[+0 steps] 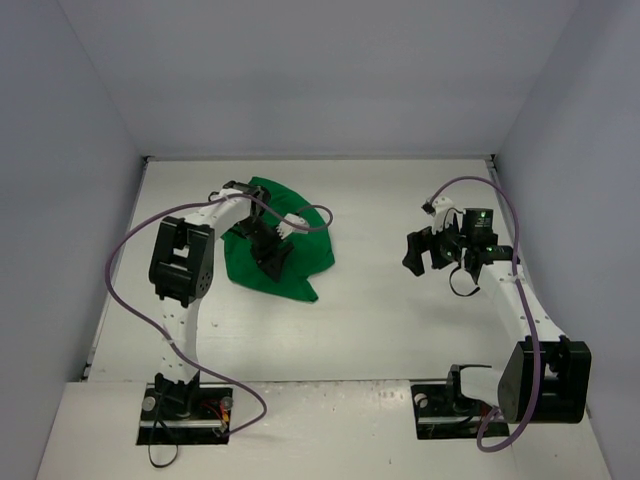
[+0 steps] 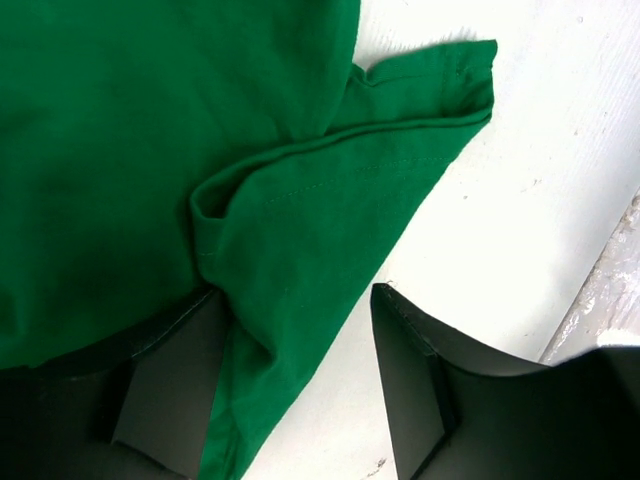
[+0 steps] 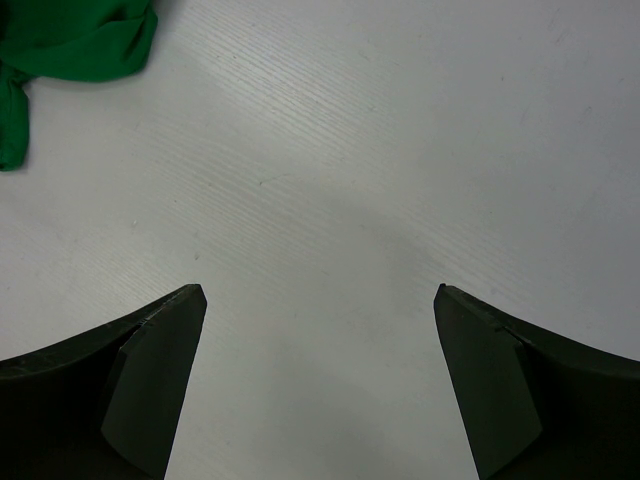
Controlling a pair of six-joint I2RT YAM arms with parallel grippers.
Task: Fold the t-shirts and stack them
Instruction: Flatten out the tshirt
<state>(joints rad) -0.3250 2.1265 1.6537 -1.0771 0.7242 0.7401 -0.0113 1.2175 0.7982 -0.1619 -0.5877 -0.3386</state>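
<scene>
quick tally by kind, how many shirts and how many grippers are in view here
green t-shirt: 1
grippers: 2, the left gripper and the right gripper
total: 3

No legible text, label, brand, number or sign in any view, green t-shirt point(image 2: 100, 150) beneath the left tool point(image 2: 298, 300) plain with only stitching, right tool point(image 3: 320, 295) plain black, white tabletop point(image 3: 330, 150) unmarked
</scene>
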